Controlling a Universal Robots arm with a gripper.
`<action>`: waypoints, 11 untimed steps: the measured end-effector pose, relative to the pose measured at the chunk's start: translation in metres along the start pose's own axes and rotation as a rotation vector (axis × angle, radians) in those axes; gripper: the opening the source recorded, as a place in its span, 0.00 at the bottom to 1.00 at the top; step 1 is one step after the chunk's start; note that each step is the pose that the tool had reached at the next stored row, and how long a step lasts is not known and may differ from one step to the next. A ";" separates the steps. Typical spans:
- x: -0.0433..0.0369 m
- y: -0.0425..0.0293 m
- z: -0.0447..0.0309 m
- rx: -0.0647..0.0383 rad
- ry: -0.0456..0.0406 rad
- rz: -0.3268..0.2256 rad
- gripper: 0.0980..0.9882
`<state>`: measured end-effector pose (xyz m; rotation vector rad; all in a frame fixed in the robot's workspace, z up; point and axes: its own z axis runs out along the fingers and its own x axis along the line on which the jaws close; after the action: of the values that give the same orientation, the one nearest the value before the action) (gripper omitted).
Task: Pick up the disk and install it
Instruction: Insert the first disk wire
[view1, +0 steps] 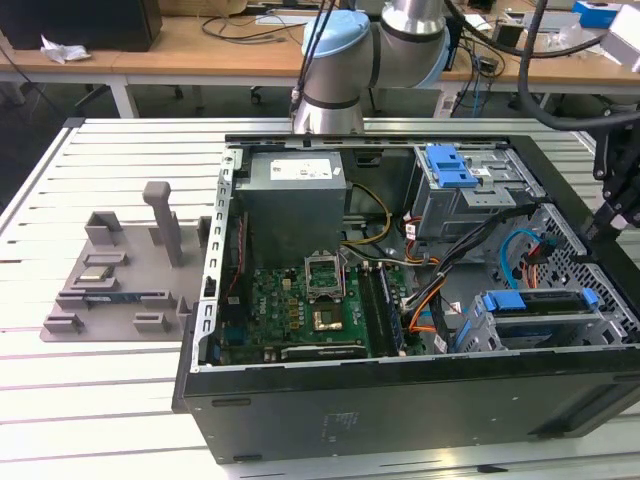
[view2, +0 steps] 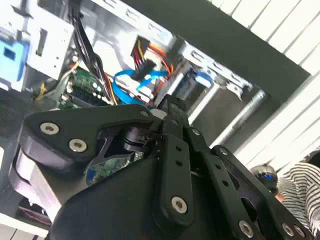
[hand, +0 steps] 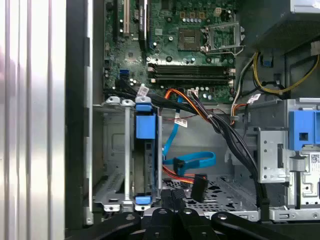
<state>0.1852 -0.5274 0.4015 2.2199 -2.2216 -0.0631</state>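
My claw (hand: 172, 200) narrow, fingers (hand: 166, 212) pressed together, gripping nothing. Hanging above open computer case (view1: 400, 420), near its wall at 3 o'clock in exterior view. Disk (view1: 540, 312) not in my grasp: sitting in metal bay (view1: 478, 330) at 4 o'clock of case, blue rails showing. In first wrist view, disk (hand: 145, 160) stands edge-on in bay, beside blue cable (hand: 192, 161). Motherboard (view1: 290, 310) at 7 o'clock.

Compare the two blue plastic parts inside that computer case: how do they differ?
In the exterior view, the blue latch lies flat atop its grey metal cage near the case's back. The disk's blue rail runs long and thin along a drive standing on edge near the front. Both are blue plastic.
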 end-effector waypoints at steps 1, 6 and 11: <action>-0.0150 -0.0067 0.0094 0.000 0.0003 0.000 0.01; -0.0296 -0.0074 0.0246 0.000 0.0001 0.000 0.01; -0.0297 -0.0075 0.0268 0.000 0.0004 0.000 0.01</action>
<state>0.1919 -0.4969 0.3753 2.2194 -2.2213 -0.0630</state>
